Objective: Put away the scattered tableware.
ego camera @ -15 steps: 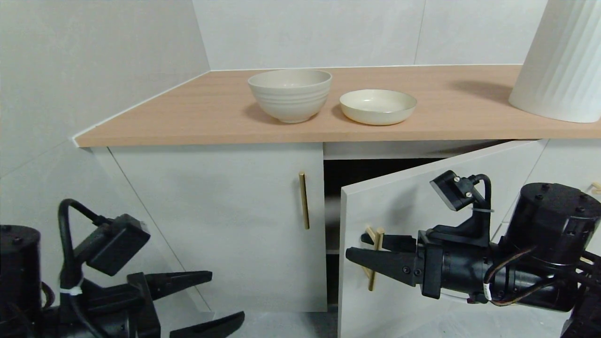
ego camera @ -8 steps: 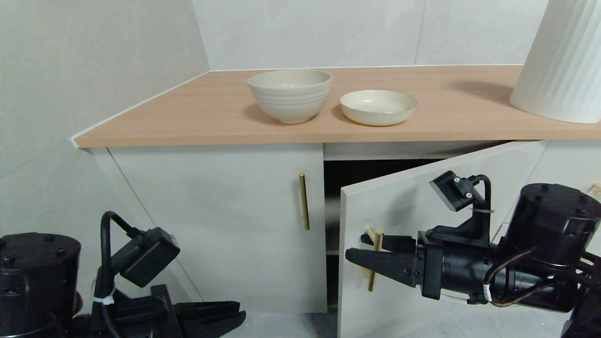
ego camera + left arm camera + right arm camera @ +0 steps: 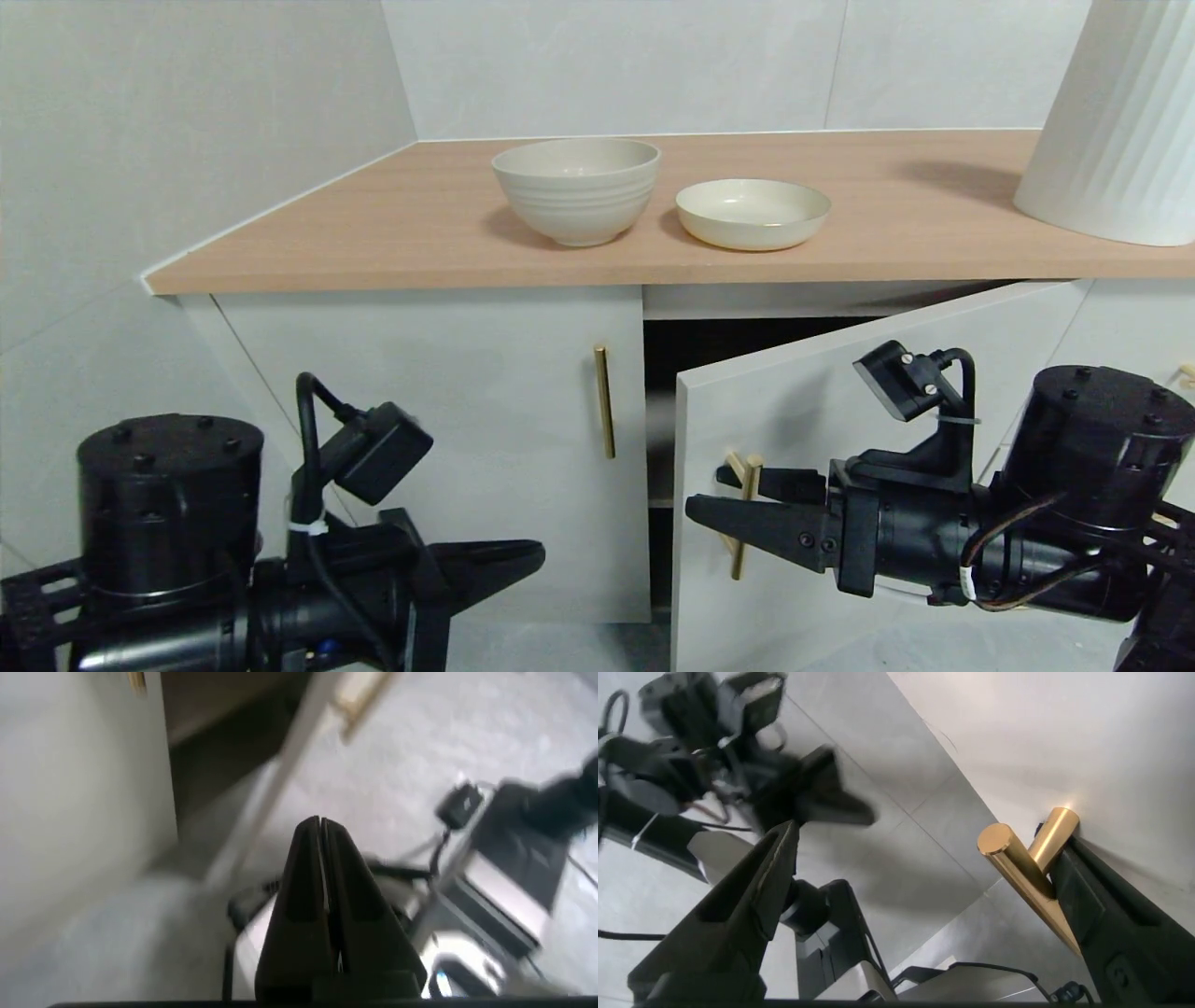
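A deep cream bowl [image 3: 576, 187] and a shallow cream dish [image 3: 752, 213] stand side by side on the wooden countertop [image 3: 392, 233]. Below them the right cabinet door [image 3: 803, 411] stands partly open. My right gripper [image 3: 714, 493] [image 3: 923, 840] is open, and its fingers straddle that door's brass handle [image 3: 745, 513] [image 3: 1022, 863], which lies close to one finger. My left gripper [image 3: 532, 557] [image 3: 320, 826] is shut on nothing. It hangs low in front of the closed left door [image 3: 448, 429].
A tall white ribbed container [image 3: 1120, 121] stands at the counter's right end. The closed left door carries a vertical brass handle [image 3: 605, 401]. Tiled walls meet the counter at the back and left. The dark cabinet opening [image 3: 728, 336] shows between the two doors.
My left arm has moved right toward the cabinet, and its fingers have gone from open to shut. The right arm has stayed at the door handle.
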